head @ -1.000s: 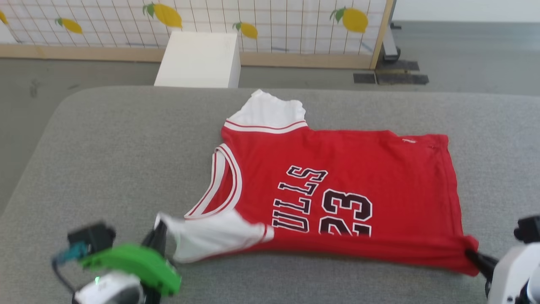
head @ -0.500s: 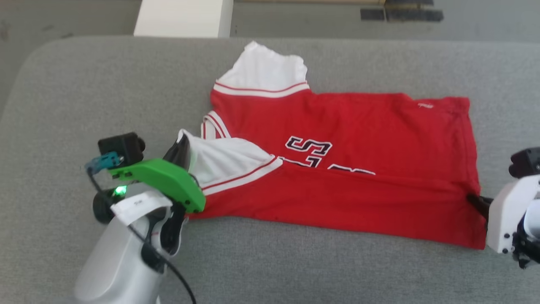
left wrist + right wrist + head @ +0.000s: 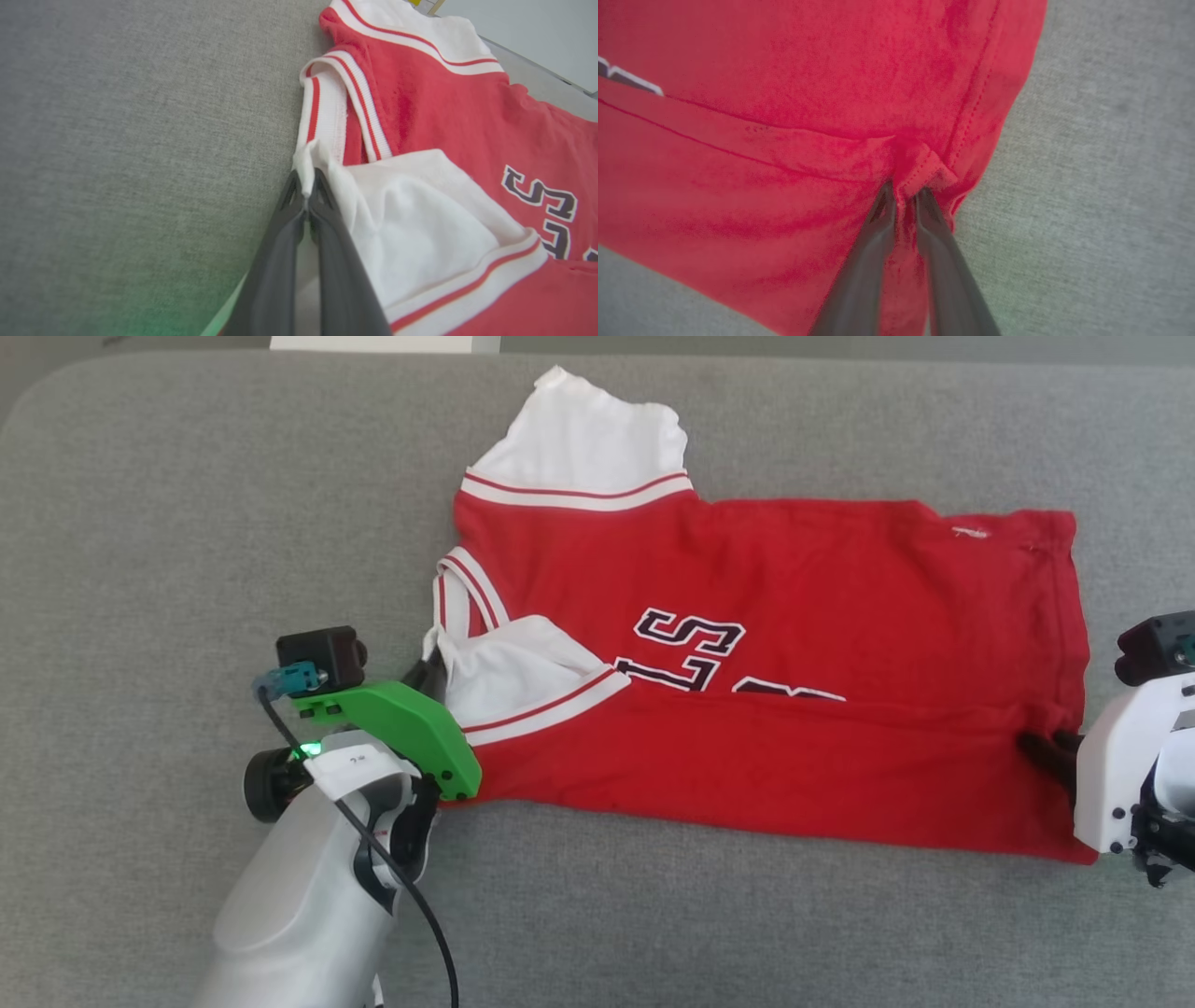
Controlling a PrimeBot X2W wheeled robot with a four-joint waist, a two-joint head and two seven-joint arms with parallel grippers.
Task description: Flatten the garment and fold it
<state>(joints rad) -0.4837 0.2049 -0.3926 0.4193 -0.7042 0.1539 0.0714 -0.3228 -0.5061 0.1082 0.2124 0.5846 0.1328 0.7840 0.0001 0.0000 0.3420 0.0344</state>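
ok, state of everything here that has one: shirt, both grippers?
garment: lying on the grey surface, front up, near long edge folded over the lower lettering.
near sleeve: folded in onto the chest.
left gripper: shut on the near sleeve's edge.
right gripper: jaws slightly parted, red hem corner between them; grip unclear.

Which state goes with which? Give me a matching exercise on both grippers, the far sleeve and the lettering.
1 left gripper
2 right gripper
3 far sleeve
4 lettering

A half hidden by the folded red flap
B fingertips at the hem corner
C closed on the near white sleeve
D lying free on the grey surface

Pairs: 1-C, 2-B, 3-D, 4-A
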